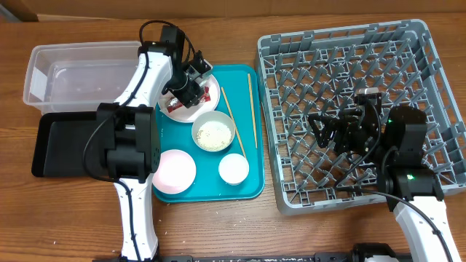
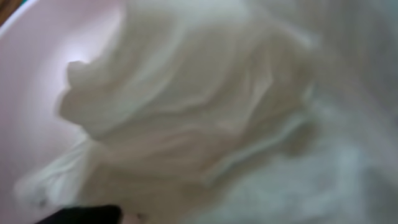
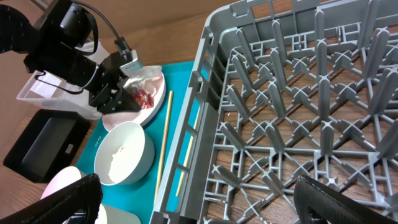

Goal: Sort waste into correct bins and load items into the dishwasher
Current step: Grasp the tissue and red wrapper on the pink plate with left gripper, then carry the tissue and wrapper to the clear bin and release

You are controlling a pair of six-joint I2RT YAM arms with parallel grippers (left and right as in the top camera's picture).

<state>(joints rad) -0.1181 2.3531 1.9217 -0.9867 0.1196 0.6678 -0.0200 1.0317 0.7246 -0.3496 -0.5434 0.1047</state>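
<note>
My left gripper (image 1: 195, 89) is low over the round pale pink plate (image 1: 175, 113) at the back of the teal tray. The plate holds the crumpled white napkin (image 2: 186, 106) and the red wrapper (image 3: 144, 98). The left wrist view is filled by the blurred napkin, with one black fingertip at its lower left, so the jaws look open around it. My right gripper (image 3: 205, 202) is open and empty above the grey dish rack (image 1: 349, 73). A bowl of rice (image 1: 213, 133), a second pink plate (image 1: 173, 172), a white cup (image 1: 233, 169) and two chopsticks (image 1: 227, 109) lie on the tray.
The clear tub (image 1: 73, 73) stands at the back left with the black tray (image 1: 62, 145) in front of it. The teal tray (image 1: 247, 189) lies between them and the rack. The rack's upright pegs stand under my right gripper.
</note>
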